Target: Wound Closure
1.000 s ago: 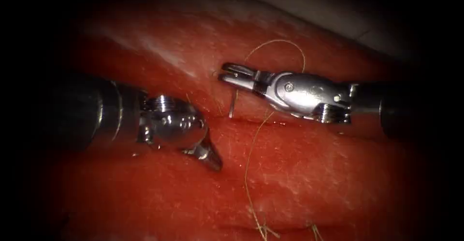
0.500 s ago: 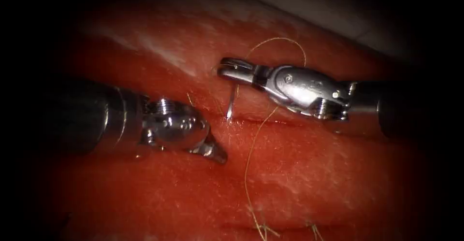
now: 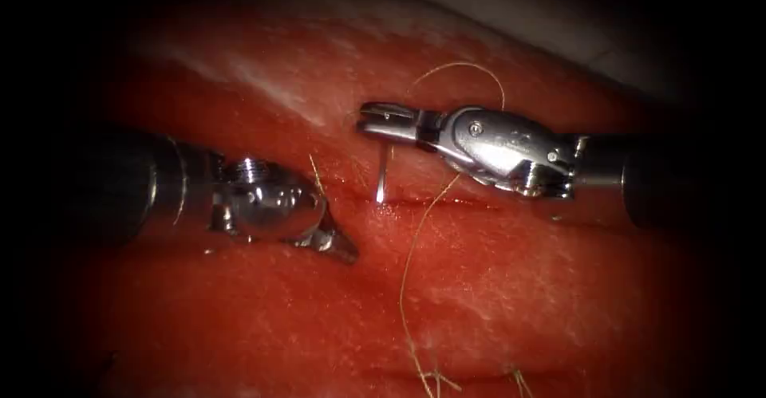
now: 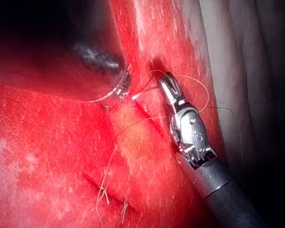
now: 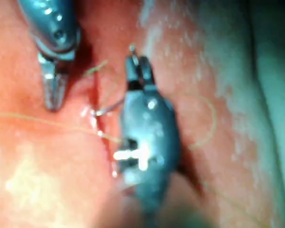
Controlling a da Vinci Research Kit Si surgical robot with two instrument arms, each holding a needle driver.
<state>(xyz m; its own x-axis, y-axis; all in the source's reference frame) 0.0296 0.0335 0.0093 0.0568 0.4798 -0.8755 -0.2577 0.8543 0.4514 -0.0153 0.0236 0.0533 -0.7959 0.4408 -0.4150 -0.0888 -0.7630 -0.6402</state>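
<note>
Resting across the whole field, the tissue (image 3: 495,286) is giving me open room below the cut (image 3: 447,201), where nothing but thread (image 3: 408,270) is lying. My right tool (image 3: 381,119) is reaching in above the cut, jaws clamped on the needle (image 3: 383,176) near its back end so the point is hanging down at the cut's upper lip, touching or just entering; I cannot tell which. My left tool (image 3: 339,242) is waiting closed and empty just beside the cut's left end.
</note>
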